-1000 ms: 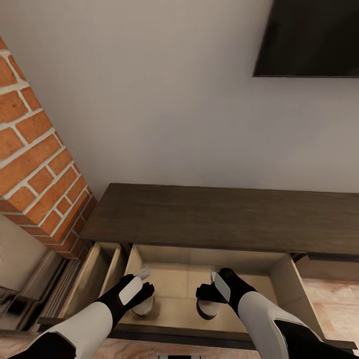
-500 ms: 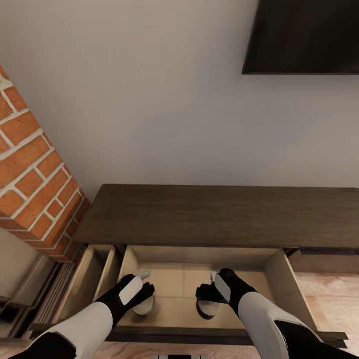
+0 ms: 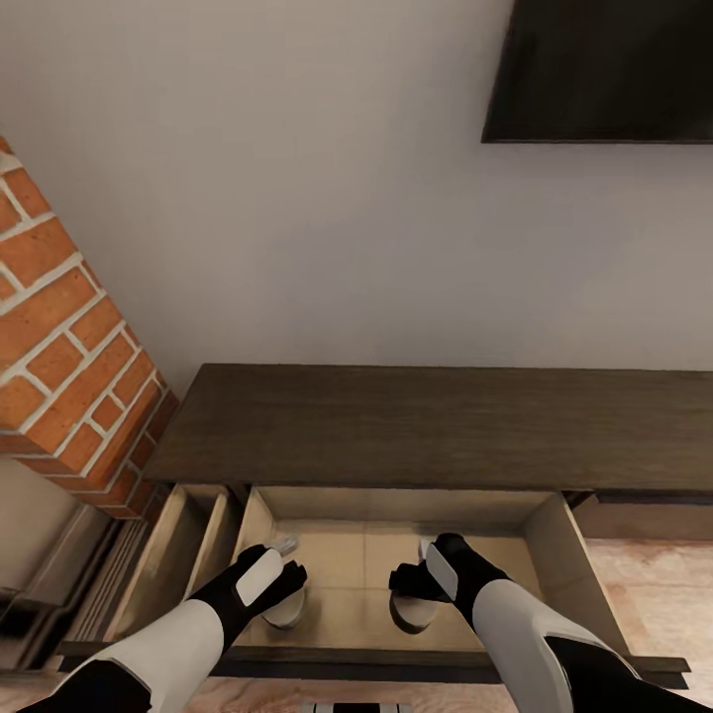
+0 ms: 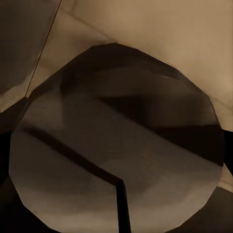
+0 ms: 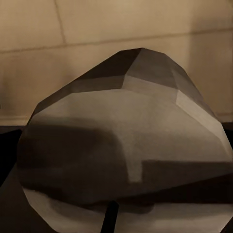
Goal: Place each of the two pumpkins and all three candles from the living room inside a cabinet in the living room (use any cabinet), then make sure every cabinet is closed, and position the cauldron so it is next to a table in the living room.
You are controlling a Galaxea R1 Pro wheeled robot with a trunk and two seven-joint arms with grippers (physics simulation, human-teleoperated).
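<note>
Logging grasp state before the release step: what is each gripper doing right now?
Left gripper: jaws closed on a pale candle, low in the open drawer.
Right gripper: jaws closed on a second pale candle, same drawer.

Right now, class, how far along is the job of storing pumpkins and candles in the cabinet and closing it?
Done: the cabinet has its wide drawer open. In hand: the left gripper and right gripper reach into it at the left pale object and right pale object, probably candles; whether they are gripped is unclear. Left: shutting this and the narrow drawer; the rest can't be judged.
</note>
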